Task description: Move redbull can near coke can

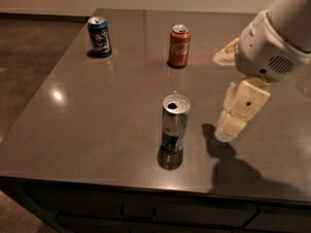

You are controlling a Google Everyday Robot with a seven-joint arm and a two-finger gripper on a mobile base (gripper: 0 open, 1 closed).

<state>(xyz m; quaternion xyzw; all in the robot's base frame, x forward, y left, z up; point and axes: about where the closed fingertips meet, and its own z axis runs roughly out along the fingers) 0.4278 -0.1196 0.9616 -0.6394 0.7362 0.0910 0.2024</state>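
The redbull can (pixel 175 123), tall, slim and silver with a blue lower panel, stands upright near the table's front middle. The coke can (pixel 179 45), red-orange with white script, stands upright further back, a little right of centre. My gripper (pixel 220 96) hangs on the white arm at the right, just right of the redbull can and apart from it. Its cream fingers (pixel 239 109) are spread and hold nothing.
A shorter dark blue can (pixel 99 36) stands at the back left. The dark grey table (pixel 97 110) has its front edge close to the redbull can, with drawers below. Bare floor lies to the left. The arm's shadow falls on the table at the front right.
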